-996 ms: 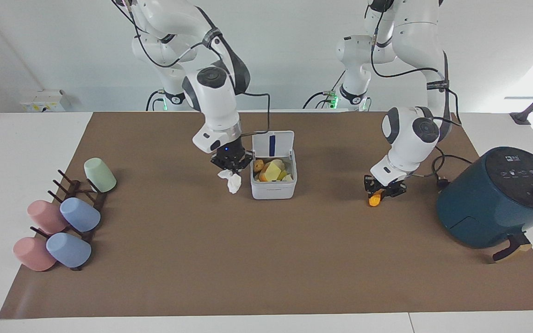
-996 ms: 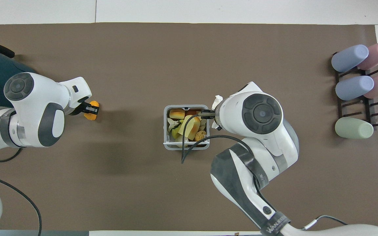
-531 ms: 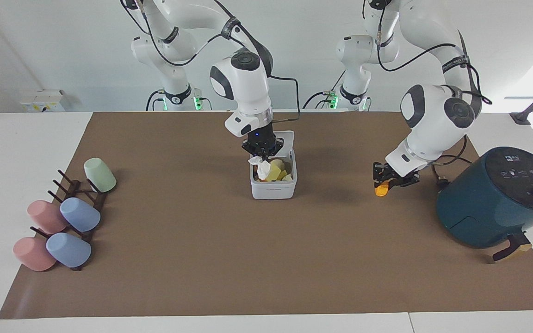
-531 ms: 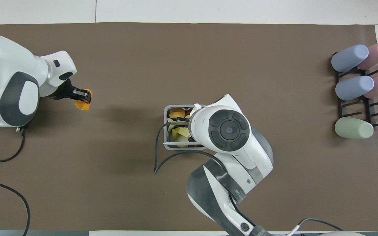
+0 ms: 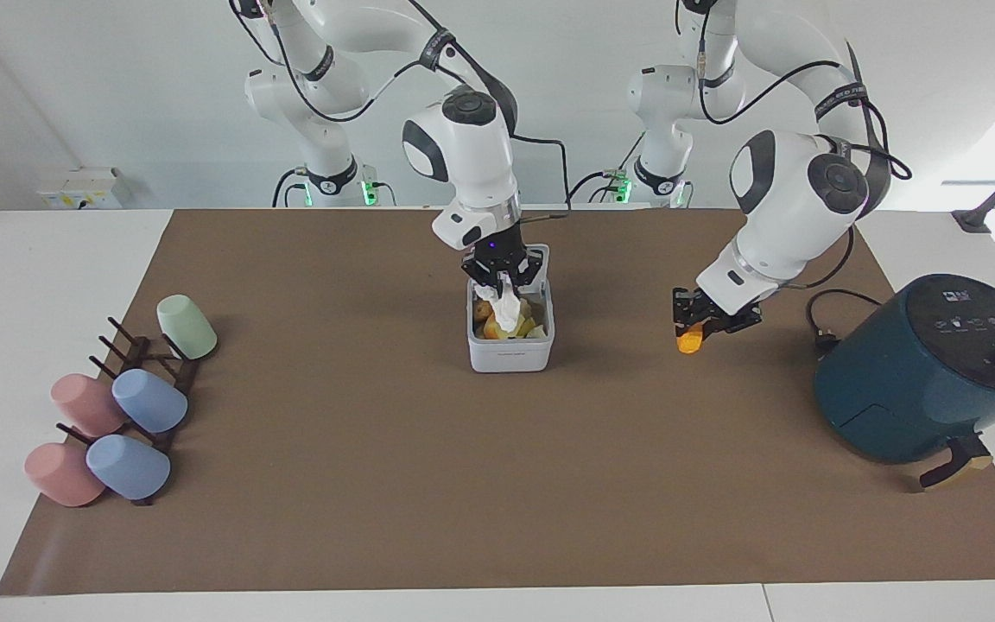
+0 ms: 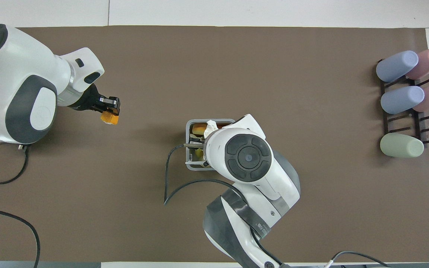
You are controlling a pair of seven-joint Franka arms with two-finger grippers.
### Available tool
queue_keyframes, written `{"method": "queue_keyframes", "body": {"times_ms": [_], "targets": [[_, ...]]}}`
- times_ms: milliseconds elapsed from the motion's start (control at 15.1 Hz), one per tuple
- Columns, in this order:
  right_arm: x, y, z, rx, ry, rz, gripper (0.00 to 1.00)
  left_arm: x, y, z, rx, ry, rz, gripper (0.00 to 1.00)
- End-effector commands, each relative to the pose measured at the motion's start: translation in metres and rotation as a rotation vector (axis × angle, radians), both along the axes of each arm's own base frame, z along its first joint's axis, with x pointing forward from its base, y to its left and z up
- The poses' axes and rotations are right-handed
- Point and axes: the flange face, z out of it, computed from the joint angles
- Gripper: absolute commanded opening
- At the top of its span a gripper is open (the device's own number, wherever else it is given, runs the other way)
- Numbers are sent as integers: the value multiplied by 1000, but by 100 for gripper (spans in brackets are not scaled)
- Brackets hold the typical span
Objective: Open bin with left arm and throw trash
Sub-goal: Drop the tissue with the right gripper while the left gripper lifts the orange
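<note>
The white bin [image 5: 510, 356] stands mid-mat with its lid raised, and yellow and orange scraps [image 5: 494, 328] lie inside. My right gripper [image 5: 504, 275] hangs straight over the bin's opening. A crumpled white tissue [image 5: 509, 304] dangles from it down into the bin, and it also shows in the overhead view [image 6: 210, 126] at the bin's rim [image 6: 188, 128]. My left gripper [image 5: 694, 323] is up in the air over the mat, between the bin and the air fryer. It is shut on a small orange oblong piece [image 5: 687, 339] [image 6: 109, 117].
A dark-teal air fryer [image 5: 921, 371] sits at the left arm's end of the table. A rack of pastel cups [image 5: 117, 406] [image 6: 404, 100] lies at the right arm's end. A black cable [image 6: 168, 178] on the right arm loops in the air near the bin.
My right gripper carried the tissue from beside the bin to over its opening. My left gripper lifted the orange piece off the mat and drifted toward the bin.
</note>
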Motion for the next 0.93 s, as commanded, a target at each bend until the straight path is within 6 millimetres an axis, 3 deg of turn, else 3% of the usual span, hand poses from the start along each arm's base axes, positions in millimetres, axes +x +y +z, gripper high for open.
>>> {"method": "queue_keyframes", "body": {"times_ms": [0,199,398,598,730,863], "targets": [[-1,7,3,24,9,-25,100,-2,-18,6,-21,5,30,0],[13,-14,20,26,-19,-61,100,-5,-29,7,-35,10,45,0],[35,-63,43,0,-48,-123,100,-12,-55,9,-52,15,91,0],[52,-121,60,-77,-49,-58,100,-26,-113,25,-76,-20,154,0],[59,-161,71,-127,-42,-6,100,-45,-163,26,-109,-63,190,0],[62,-187,77,-162,-27,46,100,-64,-194,22,-117,-66,183,0]]}}
